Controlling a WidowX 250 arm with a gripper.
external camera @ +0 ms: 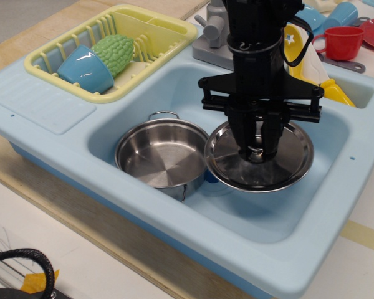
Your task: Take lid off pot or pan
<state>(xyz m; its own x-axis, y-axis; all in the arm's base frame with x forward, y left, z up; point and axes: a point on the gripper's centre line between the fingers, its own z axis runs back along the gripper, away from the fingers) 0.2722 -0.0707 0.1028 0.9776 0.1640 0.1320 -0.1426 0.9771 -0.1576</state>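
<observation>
Jaws: the gripper [257,151] is seen closed down on the small centre knob of the lid [259,157]; nothing else is held.
Lid: held roughly level, beside the pot [161,153] on its right as viewed, over the basin of the sink [311,205]; its left edge looks to be touching or just overlapping the pot rim, which cannot be told for sure. It is not resting on the sink floor but held above it.
Pot: open, empty inside, sat at the left of the basin w/ a wire handle at the back.
Risk 1: the knob is small and shiny, so a slip is judged possible; the lid would be dropped and clatter into the basin.
Risk 2: if released while the edge is on the pot rim, the lid could be left tilted or slid back over the pot.
Risk 3: the pot could be nudged if the lid is swung left.
Writing: no brand or label can be read; none is visible on lid, pot or sink.
</observation>
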